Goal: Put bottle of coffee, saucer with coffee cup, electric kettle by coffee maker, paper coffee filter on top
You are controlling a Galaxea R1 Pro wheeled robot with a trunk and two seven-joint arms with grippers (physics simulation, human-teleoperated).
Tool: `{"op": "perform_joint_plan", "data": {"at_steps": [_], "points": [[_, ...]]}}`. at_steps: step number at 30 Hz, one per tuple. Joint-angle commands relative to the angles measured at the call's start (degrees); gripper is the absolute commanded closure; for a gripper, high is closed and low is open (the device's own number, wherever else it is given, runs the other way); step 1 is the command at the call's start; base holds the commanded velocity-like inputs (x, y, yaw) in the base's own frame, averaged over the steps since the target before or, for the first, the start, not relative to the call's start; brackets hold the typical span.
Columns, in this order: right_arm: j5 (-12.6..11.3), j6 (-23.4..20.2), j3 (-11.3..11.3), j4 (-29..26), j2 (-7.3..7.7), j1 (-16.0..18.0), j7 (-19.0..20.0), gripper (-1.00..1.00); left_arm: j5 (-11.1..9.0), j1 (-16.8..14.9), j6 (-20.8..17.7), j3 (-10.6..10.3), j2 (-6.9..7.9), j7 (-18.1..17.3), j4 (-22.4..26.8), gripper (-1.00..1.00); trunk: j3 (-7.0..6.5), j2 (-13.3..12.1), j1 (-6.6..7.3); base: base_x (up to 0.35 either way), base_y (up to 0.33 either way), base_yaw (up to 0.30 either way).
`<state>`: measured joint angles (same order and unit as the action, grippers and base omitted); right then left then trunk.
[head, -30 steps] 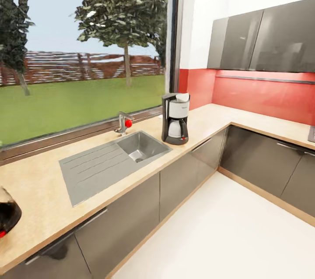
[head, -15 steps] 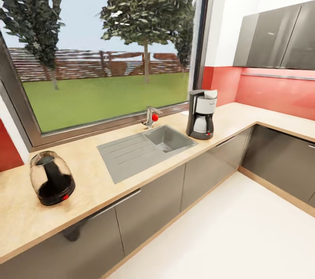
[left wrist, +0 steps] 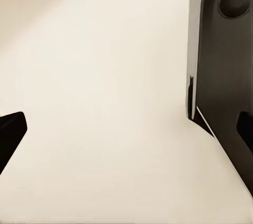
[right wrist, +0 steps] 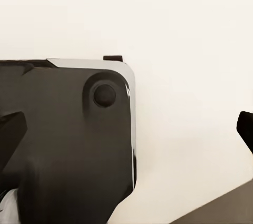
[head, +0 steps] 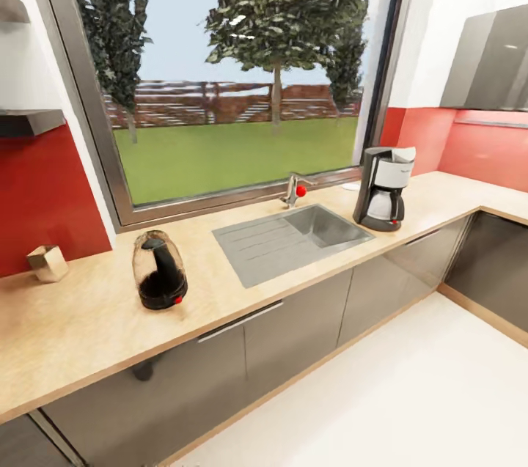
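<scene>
While the robot is in transit along the kitchen countertop (head: 88,328), only part of the coffee station looks set up. The coffee maker (head: 383,188) stands upright on the counter just past the sink (head: 293,241), near the window, so that part holds. The electric kettle (head: 159,270) sits upright on the same counter but well apart from the coffee maker, on the far side of the sink, so it still needs moving. A small tan box (head: 48,262) rests against the red wall panel (head: 44,196) beyond the kettle; a dark shelf edge (head: 26,121) shows above it. A paper filter shows on top of the coffee maker and a saucer beside it, but no coffee jar or cup can be made out here, so by my read those steps are both pending.

In the left wrist view the left gripper (left wrist: 126,129) has dark fingertips at opposite edges with only pale floor between: spread wide, holding nothing. Same for the right gripper (right wrist: 129,129) in the right wrist view: tips far apart, empty, beside a dark robot panel (right wrist: 68,134).
</scene>
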<state>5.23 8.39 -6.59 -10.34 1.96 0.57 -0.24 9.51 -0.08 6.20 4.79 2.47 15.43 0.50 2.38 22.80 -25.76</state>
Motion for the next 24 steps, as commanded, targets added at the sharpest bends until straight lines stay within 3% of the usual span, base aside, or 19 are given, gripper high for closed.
{"op": "perform_joint_plan", "data": {"at_steps": [1,24], "points": [[0.56,0.19,-0.44,0.03,-0.02,0.04,-0.02,-1.0,0.6,-0.01,0.13,0.49,-0.01,0.14,0.03,-1.0,0.17,0.12,-0.03,-0.02,0.02,0.239],[0.56,0.2,-0.44,0.05,-0.02,0.04,-0.04,-1.0,0.6,-0.01,0.21,0.49,-0.01,0.13,0.03,-1.0,1.49,0.12,-0.03,-0.001,0.002,0.239]]}}
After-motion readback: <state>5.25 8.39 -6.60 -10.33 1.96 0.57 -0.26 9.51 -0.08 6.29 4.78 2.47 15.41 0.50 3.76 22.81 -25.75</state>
